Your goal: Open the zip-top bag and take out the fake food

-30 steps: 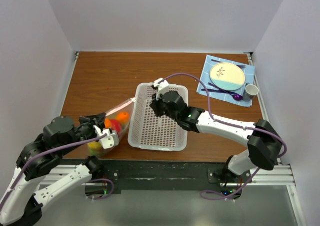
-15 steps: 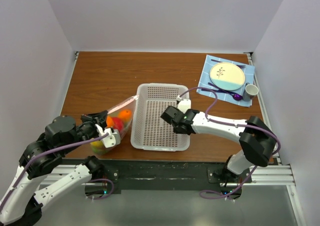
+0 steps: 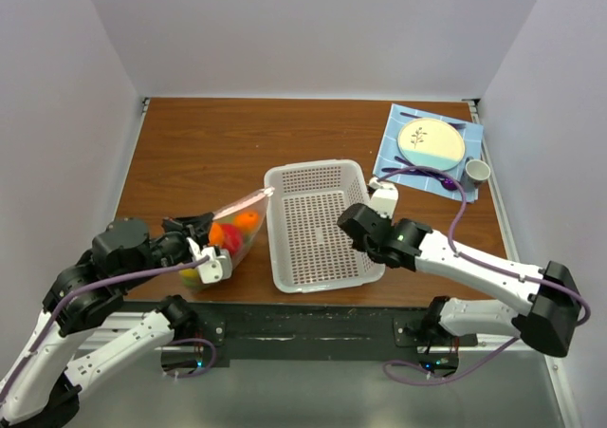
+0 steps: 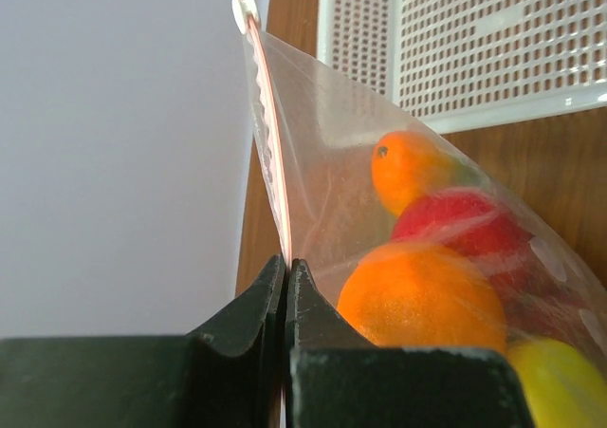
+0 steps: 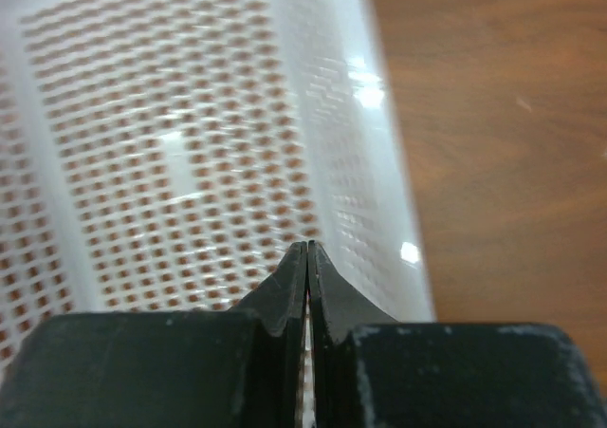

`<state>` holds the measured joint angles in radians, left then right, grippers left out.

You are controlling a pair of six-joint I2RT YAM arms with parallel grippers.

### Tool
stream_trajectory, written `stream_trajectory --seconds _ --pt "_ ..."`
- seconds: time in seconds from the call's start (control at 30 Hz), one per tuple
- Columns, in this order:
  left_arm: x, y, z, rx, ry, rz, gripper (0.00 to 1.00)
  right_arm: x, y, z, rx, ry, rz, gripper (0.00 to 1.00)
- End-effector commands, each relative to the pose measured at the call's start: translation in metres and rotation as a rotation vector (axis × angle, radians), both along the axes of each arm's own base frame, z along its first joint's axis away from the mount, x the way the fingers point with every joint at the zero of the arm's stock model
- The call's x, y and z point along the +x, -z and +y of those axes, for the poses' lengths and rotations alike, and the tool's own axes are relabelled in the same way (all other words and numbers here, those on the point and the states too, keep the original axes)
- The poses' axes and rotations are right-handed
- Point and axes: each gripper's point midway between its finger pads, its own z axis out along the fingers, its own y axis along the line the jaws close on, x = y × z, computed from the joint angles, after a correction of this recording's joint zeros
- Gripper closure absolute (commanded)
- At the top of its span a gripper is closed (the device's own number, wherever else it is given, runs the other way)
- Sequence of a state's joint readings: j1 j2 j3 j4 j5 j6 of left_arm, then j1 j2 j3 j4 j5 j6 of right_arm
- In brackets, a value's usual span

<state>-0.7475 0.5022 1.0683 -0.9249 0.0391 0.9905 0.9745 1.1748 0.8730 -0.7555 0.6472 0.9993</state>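
On the left, the left gripper (image 4: 286,262) pinches the end of the pink zip strip (image 4: 270,153) on the zip-top bag (image 4: 322,162). I reckon that thin hold could slip under the fruit's weight, or a tug would drag the whole bag, since nothing else steadies it. The bag hangs above the table's (image 3: 199,153) near-left, just beside the white basket (image 3: 322,168), apparently zipped, with the fake food (image 4: 422,300) inside. The basket holds nothing, and the right gripper (image 5: 306,250) is pressed together at its right wall, where a nudge could shove it into the bag.
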Motion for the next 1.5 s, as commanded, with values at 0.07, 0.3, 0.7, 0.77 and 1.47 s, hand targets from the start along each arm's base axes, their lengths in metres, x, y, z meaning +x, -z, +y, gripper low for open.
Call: stream_trajectory --seconds 0.07,0.3,0.7,0.77,1.47 --pt "-0.016 -0.009 -0.029 -0.001 0.203 -0.006 1.0 0.032 -0.102 0.098 0.222 -0.59 -0.548 0.59" --pt "-0.033 -0.011 -0.037 0.029 0.301 0.066 1.0 0.026 -0.144 0.162 0.22 -0.951 -0.746 0.09" --pt "-0.025 -0.005 -0.027 0.086 0.245 0.066 1.0 -0.025 -0.152 0.188 0.376 -1.259 -0.822 0.15" --pt "-0.026 -0.004 -0.027 0.084 0.244 0.071 1.0 -0.023 -0.153 0.174 0.317 -1.231 -0.841 0.15" --pt "-0.053 -0.017 -0.036 -0.003 0.322 0.202 1.0 -0.055 -0.176 0.179 0.481 -1.343 -0.932 0.17"
